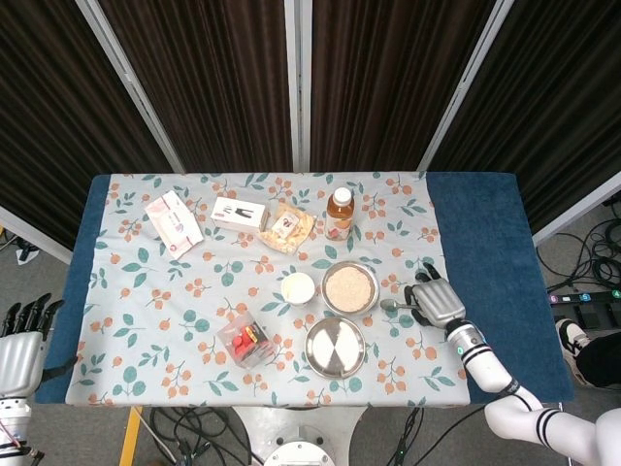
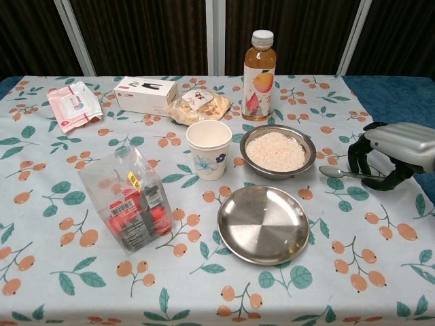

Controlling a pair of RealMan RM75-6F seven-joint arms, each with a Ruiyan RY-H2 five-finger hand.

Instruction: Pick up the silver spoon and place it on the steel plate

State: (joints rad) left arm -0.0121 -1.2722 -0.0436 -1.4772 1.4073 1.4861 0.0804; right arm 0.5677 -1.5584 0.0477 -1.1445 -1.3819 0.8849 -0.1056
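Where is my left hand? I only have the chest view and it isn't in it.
Observer: The head view shows the left hand off the table's left edge near the front corner, fingers apart, holding nothing.
Operator: How does the right arm come in?
Observer: From the near right corner. The forearm crosses the blue cloth, and the right hand holds the silver spoon by its handle.
Operator: Where is the plate from the spoon, seen from above?
Observer: The steel plate lies to the left of the spoon's bowl and nearer the robot. The rice bowl sits just left of the spoon.
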